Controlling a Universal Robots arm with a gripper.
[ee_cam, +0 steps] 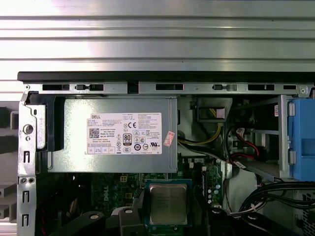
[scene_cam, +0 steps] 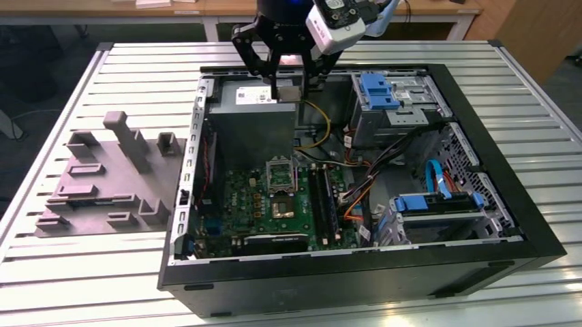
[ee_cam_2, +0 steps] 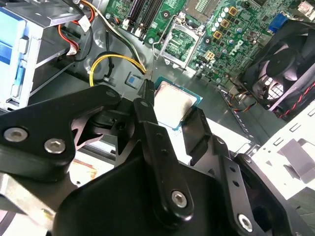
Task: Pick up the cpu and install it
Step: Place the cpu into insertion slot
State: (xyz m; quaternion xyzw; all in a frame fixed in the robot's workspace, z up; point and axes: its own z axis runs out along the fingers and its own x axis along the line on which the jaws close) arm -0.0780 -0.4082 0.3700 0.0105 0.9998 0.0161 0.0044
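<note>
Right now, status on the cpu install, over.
Gripper shut on the cpu, raised near the grey power supply. Socket bare, apart from it. Yellow cables close by.

White printed label [ee_cam: 124, 133] on grey PSU box [ee_cam: 74, 110]

Diffuse light falls evenly from above. In the exterior view the slatted table [scene_cam: 136, 61] shines pale, while the open computer case [scene_cam: 318, 279] holds deep shadow along its left inner wall. In the first wrist view the slats beyond the case look almost washed out. In the second wrist view the cpu [ee_cam_2: 172, 103] carries a soft glare and the fan [ee_cam_2: 285, 64] lies dim.
</note>
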